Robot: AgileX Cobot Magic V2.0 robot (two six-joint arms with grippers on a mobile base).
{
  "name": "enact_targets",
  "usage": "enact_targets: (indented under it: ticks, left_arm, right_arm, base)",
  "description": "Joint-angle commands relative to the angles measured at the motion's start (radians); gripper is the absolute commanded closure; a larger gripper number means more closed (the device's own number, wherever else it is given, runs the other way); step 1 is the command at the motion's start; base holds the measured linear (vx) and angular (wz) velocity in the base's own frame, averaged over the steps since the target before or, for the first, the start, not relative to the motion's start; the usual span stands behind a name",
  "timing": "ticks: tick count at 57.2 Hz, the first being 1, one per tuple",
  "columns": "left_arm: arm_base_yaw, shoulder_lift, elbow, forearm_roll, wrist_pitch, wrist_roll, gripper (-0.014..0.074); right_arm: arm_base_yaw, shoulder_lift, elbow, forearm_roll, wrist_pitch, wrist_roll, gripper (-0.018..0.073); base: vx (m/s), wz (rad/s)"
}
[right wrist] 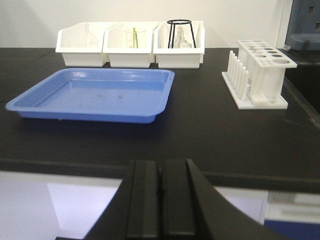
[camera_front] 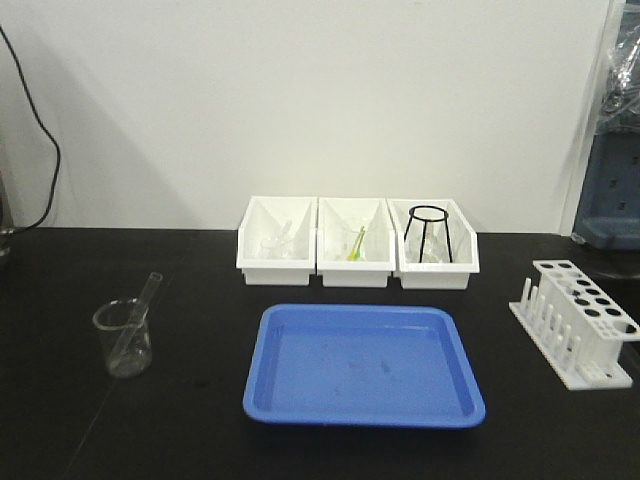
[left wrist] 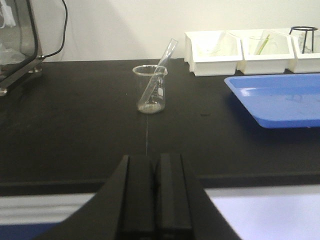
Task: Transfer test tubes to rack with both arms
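Note:
A clear test tube (camera_front: 140, 316) leans in a glass beaker (camera_front: 124, 338) at the table's left; the left wrist view shows the tube (left wrist: 160, 70) and beaker (left wrist: 150, 90) straight ahead. The white rack (camera_front: 577, 318) stands at the right edge, and shows in the right wrist view (right wrist: 257, 75) ahead to the right. My left gripper (left wrist: 155, 160) is shut and empty, back at the table's near edge. My right gripper (right wrist: 161, 165) is shut and empty, also at the near edge. Neither arm shows in the front view.
A blue tray (camera_front: 363, 365) lies mid-table. Three white bins (camera_front: 357, 242) stand behind it; one holds a green-yellow stick (camera_front: 356, 245), another a black wire tripod ring (camera_front: 431, 230). A metal-framed box (left wrist: 17, 40) stands far left. A black cable (camera_front: 40, 150) hangs on the wall.

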Motion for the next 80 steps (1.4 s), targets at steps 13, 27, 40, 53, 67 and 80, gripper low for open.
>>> enact_targets:
  ticks: [13, 27, 40, 53, 67, 80]
  left_arm:
    - [0.0, -0.02, 0.026, -0.007, -0.081, -0.006, 0.0617]
    - [0.0, -0.02, 0.026, -0.007, -0.081, -0.006, 0.0617]
    - [0.0, -0.02, 0.026, -0.007, -0.081, -0.006, 0.0617]
    - [0.0, -0.02, 0.026, -0.007, -0.081, -0.006, 0.0617]
    - [0.0, -0.02, 0.026, -0.007, -0.081, -0.006, 0.0617]
    - [0.0, -0.02, 0.026, -0.007, -0.081, -0.006, 0.0617]
  right_arm:
    - [0.004, -0.007, 0.011, -0.01, -0.08, -0.005, 0.0567]
    - [0.004, -0.007, 0.011, -0.01, -0.08, -0.005, 0.0567]
    - [0.004, -0.007, 0.011, -0.01, -0.08, -0.005, 0.0567]
    - [0.004, -0.007, 0.011, -0.01, -0.08, -0.005, 0.0567]
    - [0.004, -0.007, 0.011, -0.01, -0.08, -0.005, 0.0567]
    - [0.004, -0.007, 0.011, -0.022, -0.081, -0.018, 0.0567]
  base:
    - [0.35, -0.04]
    - [0.32, -0.1]
    - [0.28, -0.07]
    - [0.2, 0.04]
    - [0.07, 0.01]
    - [0.0, 0.0]
